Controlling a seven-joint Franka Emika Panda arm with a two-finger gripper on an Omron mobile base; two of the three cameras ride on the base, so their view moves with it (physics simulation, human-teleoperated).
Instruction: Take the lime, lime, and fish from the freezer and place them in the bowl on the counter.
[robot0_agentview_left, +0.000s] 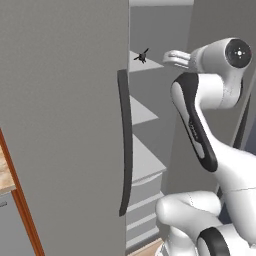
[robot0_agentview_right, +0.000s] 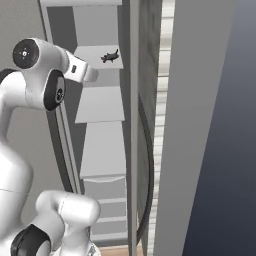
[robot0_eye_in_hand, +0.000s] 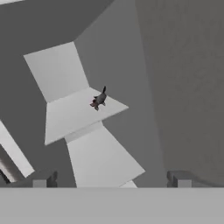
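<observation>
Fish (robot0_eye_in_hand: 99, 100), slim, spiky-finned, on flat grey shelf (robot0_eye_in_hand: 70, 113).

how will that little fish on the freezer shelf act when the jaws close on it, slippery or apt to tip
The fish looks small and slim, so it is probably light and easy to lift. Its thin pointed fins and tail give little to grip and might slip or twist between the jaws. It lies alone on a flat shelf, so a nudge would likely slide it, not roll it.
</observation>
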